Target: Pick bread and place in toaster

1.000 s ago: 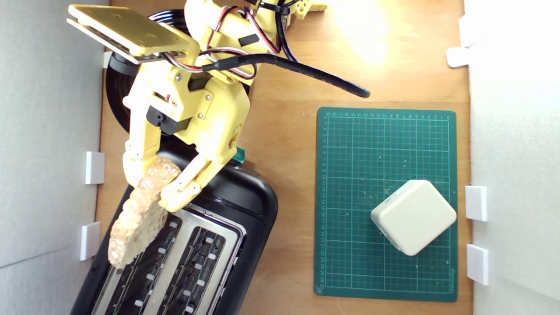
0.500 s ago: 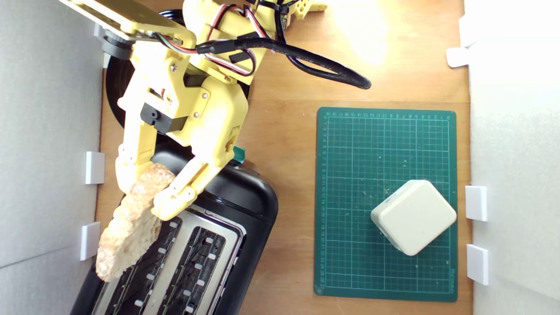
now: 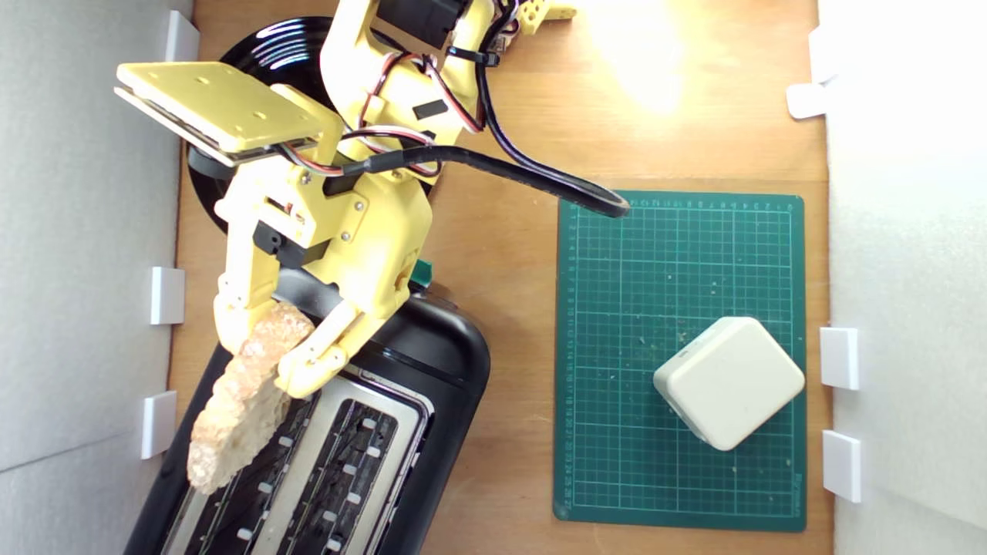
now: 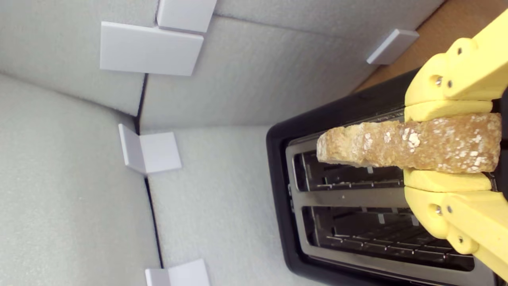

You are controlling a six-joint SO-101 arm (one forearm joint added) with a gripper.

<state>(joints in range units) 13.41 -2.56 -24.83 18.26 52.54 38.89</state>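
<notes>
My yellow gripper (image 3: 266, 347) is shut on the bread (image 3: 243, 397), a golden-brown crusty slice that hangs edge-down over the toaster (image 3: 432, 370). In the exterior view the slice sits above the toaster's left slot, its lower tip near the left rim. The wrist view shows the bread (image 4: 397, 145) pinched between both yellow fingers (image 4: 446, 111), held over the slot nearer the grey wall. The toaster (image 4: 285, 167) is black with a silver top and two wire-grilled slots. Its green lever knob (image 3: 421, 271) peeks out beside the gripper.
A glossy black plate (image 3: 266, 46) lies behind the arm. On the exterior view's right, a green cutting mat (image 3: 617, 308) carries a cream rounded block (image 3: 729, 381). Grey foam walls (image 3: 85, 231) with white clips border both sides. A black cable (image 3: 540, 177) loops from the arm.
The gripper swung the bread slightly toward the exterior view's left, then back to the right and a little lower over the left slot. The cable sagged toward the mat.
</notes>
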